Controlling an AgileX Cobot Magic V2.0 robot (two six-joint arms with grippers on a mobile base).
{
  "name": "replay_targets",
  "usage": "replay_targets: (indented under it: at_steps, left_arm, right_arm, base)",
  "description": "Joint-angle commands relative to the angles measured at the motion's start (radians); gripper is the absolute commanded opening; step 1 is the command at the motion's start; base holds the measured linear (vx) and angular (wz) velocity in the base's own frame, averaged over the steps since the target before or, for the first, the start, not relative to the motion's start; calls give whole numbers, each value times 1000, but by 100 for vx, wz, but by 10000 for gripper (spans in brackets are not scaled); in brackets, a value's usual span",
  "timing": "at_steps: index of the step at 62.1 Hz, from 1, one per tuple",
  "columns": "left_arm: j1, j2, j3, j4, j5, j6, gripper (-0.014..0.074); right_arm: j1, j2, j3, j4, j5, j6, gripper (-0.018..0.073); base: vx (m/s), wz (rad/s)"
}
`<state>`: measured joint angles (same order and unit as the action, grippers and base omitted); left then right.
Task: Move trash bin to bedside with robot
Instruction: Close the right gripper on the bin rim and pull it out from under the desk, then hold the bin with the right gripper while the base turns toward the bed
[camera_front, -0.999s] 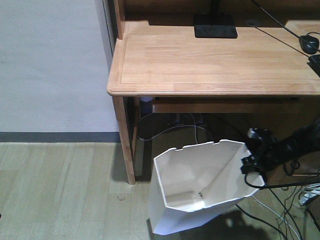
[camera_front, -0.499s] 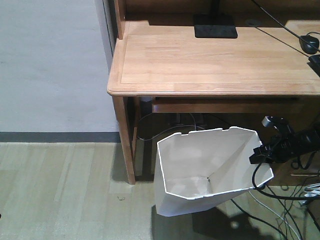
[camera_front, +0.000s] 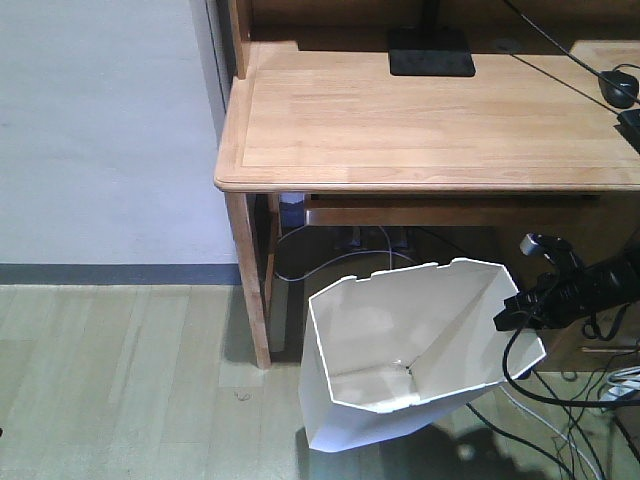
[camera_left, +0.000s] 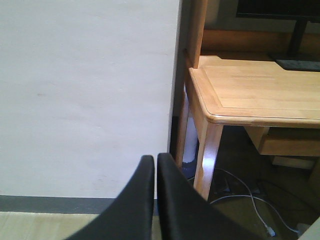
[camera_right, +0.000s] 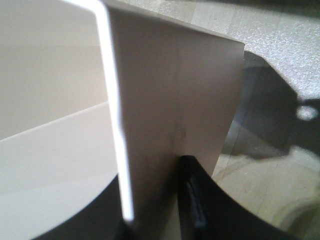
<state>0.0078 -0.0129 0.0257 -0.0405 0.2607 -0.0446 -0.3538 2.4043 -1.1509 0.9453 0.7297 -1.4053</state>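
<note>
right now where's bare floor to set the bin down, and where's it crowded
Free: the floor left of the desk leg, bordered by the dark baseboard and the trash bin. Crowded: right of the bin under the desk, where cables sprawl below the right hand clamped on its rim.

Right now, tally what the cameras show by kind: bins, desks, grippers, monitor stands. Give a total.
trash bin: 1
wooden desk: 1
grippers: 2 (left gripper shut on nothing; right gripper clamped on the bin's rim)
monitor stand: 1
Total: 5
</note>
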Motion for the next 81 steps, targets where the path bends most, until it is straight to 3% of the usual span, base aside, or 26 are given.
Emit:
replay_targets:
  at_steps: [1, 45, 81]
  left_arm:
    - [1, -14, 12, -4, -65, -5, -6]
    - [1, -14, 12, -4, -65, -5, -6]
    - [1, -14, 12, -4, -65, -5, -6]
  right_arm:
    - [-3, -75, -12, 99, 186, 1, -5]
    - [-3, -75, -12, 98, 186, 1, -5]
    - [-3, -75, -12, 95, 186, 1, -5]
  base:
    - [0, 0]
    - [-1, 5]
    - [-4, 54]
